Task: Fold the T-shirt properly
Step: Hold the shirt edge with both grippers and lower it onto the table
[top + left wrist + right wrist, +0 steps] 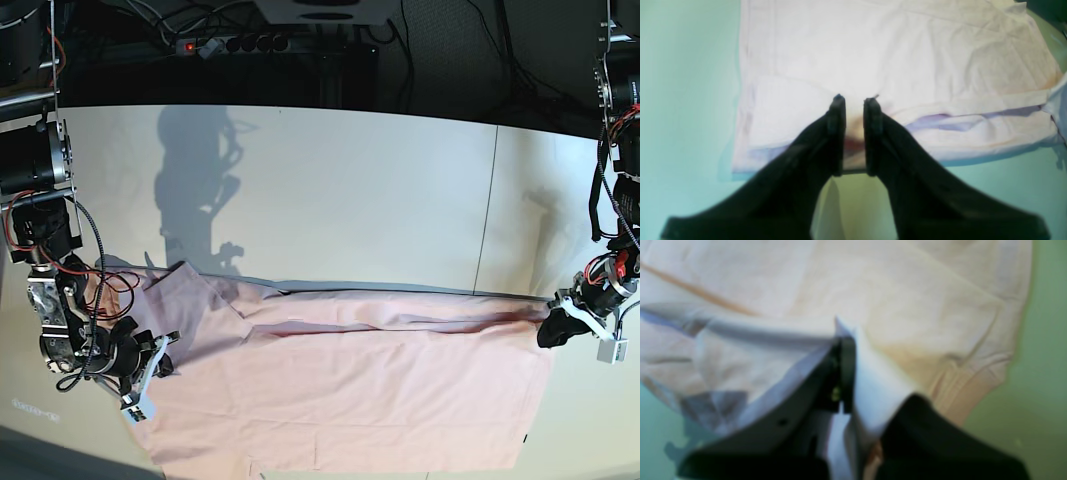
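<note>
The pale pink T-shirt (350, 390) lies spread wide across the table, its far long edge doubled over into a fold. At the shirt's right end, my left gripper (555, 328) hovers over the hem. In the left wrist view its fingers (838, 110) stand slightly apart, open, with the flat T-shirt (907, 50) showing in the narrow gap. My right gripper (160, 352) is at the shirt's left end. In the right wrist view that gripper (848, 343) is shut on a raised fold of the T-shirt (907, 306), and cloth drapes over one finger.
The pale table (330, 200) stretches behind the shirt, with a seam line (487, 210) on its right part. A power strip and cables (230, 45) sit beyond the far edge. The shirt's near hem reaches the table's front edge (300, 470).
</note>
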`<state>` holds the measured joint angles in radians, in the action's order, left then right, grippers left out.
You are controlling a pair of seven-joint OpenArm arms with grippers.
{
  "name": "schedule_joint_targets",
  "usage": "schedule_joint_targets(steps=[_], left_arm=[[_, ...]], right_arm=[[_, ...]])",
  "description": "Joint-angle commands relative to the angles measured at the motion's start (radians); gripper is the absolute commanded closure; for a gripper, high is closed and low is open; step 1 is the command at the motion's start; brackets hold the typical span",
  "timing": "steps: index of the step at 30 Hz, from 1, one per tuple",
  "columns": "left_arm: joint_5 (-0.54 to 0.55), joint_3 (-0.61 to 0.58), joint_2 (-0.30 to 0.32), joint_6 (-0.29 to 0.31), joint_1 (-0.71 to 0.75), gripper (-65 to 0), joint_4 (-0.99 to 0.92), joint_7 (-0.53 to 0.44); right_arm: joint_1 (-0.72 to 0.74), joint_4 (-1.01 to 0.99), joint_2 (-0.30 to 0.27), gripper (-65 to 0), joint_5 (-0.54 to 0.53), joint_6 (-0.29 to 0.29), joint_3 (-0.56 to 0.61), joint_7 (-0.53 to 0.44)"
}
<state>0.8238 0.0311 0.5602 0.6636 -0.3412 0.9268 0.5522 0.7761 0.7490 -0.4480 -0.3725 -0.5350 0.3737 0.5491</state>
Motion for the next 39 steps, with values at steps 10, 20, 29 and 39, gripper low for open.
schedule_joint_targets(steps=[10,20,29,39], left_arm=[[0.016,0.006,0.022,0.002,-0.027,-25.6,0.014,-0.024],[0.017,0.006,0.021,0.000,-0.027,-25.2,0.014,-0.025],[0.016,0.006,0.021,0.000,-0.027,0.0,0.018,-0.063],[-0.227,-0.133,0.004,-0.146,-0.070,0.0,0.018,-0.098]], right_arm=[[0.041,-0.022,-0.011,-42.7,0.108,-0.045,-0.008,-0.239],[0.040,-0.022,-0.011,-44.5,0.055,-0.038,-0.008,-0.230],[-0.021,-0.022,-0.011,0.0,0.002,-0.037,-0.030,-0.201],[-0.118,-0.022,0.000,0.0,0.013,-0.037,-0.201,-0.209]])
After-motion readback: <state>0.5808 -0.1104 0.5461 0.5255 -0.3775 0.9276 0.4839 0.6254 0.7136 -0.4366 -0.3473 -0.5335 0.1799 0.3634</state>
